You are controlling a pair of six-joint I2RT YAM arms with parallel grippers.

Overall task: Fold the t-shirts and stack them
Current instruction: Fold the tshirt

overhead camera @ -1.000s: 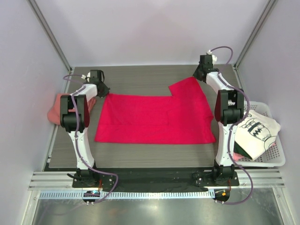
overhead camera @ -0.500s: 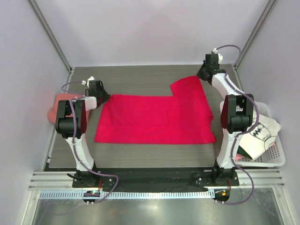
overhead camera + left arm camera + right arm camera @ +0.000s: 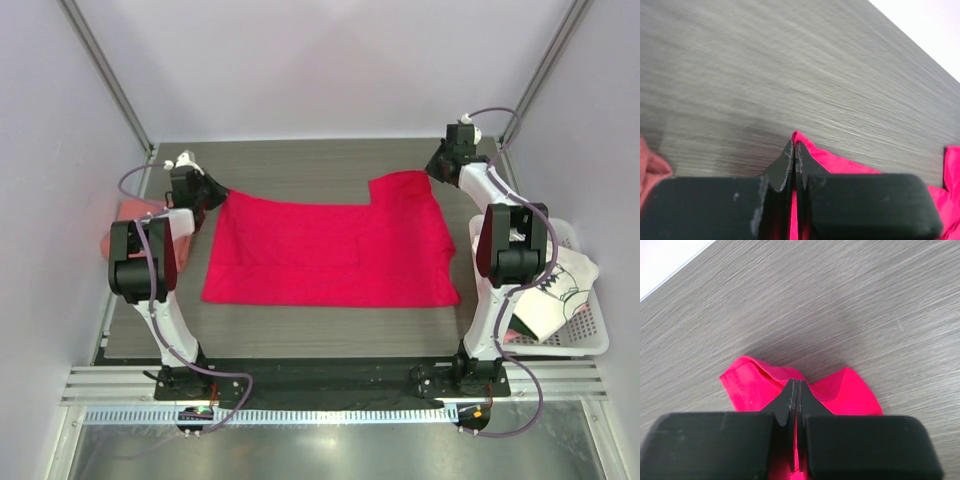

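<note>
Nearest on the right, a basket [image 3: 592,343] holds the white shirt [image 3: 572,272]; its black print is too small to read. Farther in, the crimson shirt [image 3: 330,255] lies spread flat on the table [image 3: 300,168]. Both arms stretch to its far corners, where the left gripper [image 3: 794,144] and right gripper [image 3: 796,384] each pinch cloth tight. The pink shirt [image 3: 133,208] lies bunched at the left edge.

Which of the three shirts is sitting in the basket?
The white shirt with black print. The crimson shirt lies spread on the table, the salmon-pink one at its left edge.
</note>
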